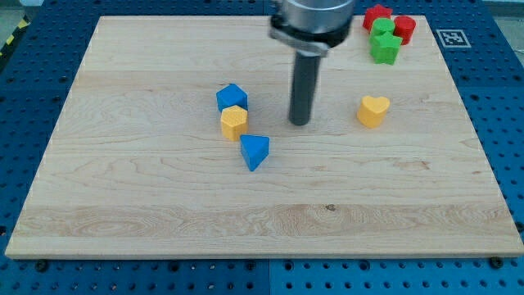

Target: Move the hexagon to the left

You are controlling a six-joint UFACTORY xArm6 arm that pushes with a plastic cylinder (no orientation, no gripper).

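A yellow hexagon block (233,123) lies left of the board's middle. It touches a blue cube (232,97) just above it, and a blue triangle block (255,152) lies just below it to the right. My tip (300,122) rests on the board to the right of the yellow hexagon, with a gap of bare wood between them. A yellow heart block (372,111) lies further to the right of my tip.
A cluster stands at the view's top right: a red block (376,15), a red block (404,28), a green block (381,29) and a green star-like block (385,48). The wooden board (123,205) sits on a blue perforated table.
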